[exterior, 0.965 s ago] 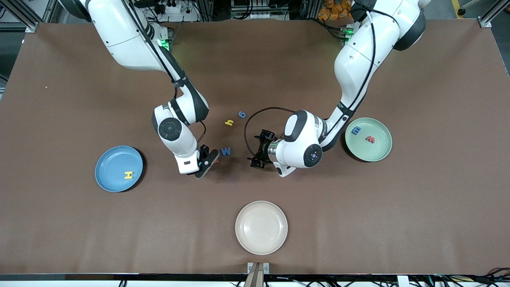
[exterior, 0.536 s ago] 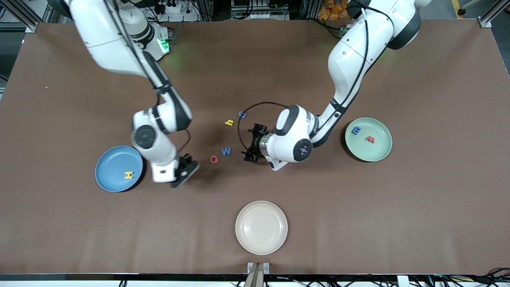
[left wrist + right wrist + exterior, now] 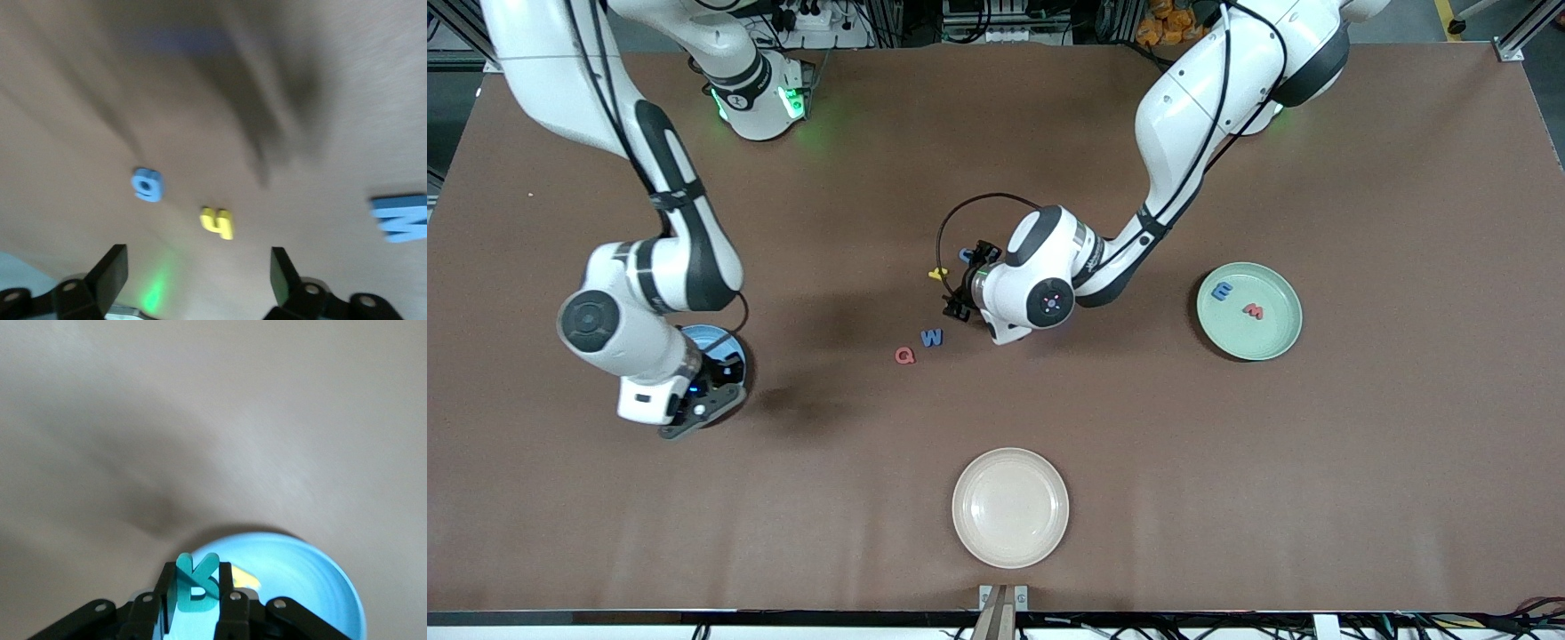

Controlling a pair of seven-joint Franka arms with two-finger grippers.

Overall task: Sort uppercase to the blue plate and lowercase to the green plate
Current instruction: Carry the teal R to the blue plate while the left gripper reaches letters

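R, teal, is pinched in the right gripper over the blue plate; the step is delivery, so next comes a release there. Left gripper hovers with jaws apart over h and g. Loose: Q, W. Green plate holds two letters

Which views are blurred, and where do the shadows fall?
Left wrist view: motion-smeared; blue g, yellow h and blue W are soft, with a dark streaky shadow above them. Right wrist view: fairly sharp on the teal R in the right gripper, over the blue plate. Front view: sharp, with soft arm shadows on the table.
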